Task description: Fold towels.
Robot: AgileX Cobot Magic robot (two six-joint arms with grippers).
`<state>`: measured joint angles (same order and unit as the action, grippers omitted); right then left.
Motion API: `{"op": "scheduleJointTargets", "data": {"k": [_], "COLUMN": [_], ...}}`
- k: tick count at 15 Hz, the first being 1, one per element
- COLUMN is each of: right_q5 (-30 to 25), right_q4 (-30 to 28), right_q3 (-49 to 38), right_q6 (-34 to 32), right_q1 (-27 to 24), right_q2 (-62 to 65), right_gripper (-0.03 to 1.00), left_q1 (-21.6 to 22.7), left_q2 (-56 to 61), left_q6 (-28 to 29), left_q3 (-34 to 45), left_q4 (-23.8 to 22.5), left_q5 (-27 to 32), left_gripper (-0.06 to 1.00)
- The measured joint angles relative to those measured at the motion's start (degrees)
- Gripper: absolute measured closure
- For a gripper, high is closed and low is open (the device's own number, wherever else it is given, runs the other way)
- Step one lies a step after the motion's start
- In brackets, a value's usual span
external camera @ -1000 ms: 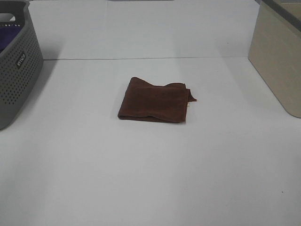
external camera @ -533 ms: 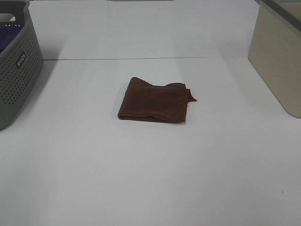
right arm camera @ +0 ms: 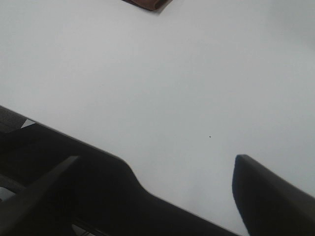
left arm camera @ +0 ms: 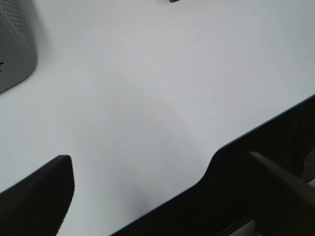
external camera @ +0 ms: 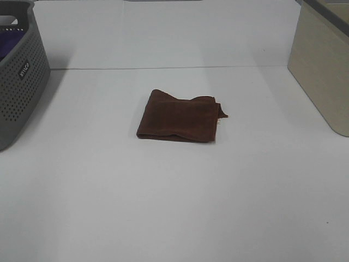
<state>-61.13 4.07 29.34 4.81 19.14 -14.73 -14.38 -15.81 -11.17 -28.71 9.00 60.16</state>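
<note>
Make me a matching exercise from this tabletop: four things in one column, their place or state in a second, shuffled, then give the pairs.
Things:
1. towel
2. grey perforated basket
3. beige bin
4. left gripper

Place or state:
A. far right edge of the table
B. folded, mid-table
C. open, holding nothing
D. far left, purple fabric inside

Pairs: 1-B, 2-D, 3-A, 4-C
</note>
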Motion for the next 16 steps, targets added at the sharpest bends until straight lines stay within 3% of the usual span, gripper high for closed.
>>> {"op": "scheduleJointTargets", "data": {"k": [13,16], "right_q5": [0.0,0.0], "right_q4": [0.1,0.2], "right_q3": [0.0,0.0], "right_q6": [0.0,0.0], "right_q1": [-0.3,-6.7], "right_q2": [0.0,0.0], "right_gripper": [0.18,0.18], "left_q1": [0.0,1.3], "left_q2": [0.0,0.8], "left_q6": [0.0,0.0], "left_q3": [0.0,0.0], "left_q4": [0.0,0.0], "left_q5": [0.0,0.0], "left_gripper": [0.10,0.10]}}
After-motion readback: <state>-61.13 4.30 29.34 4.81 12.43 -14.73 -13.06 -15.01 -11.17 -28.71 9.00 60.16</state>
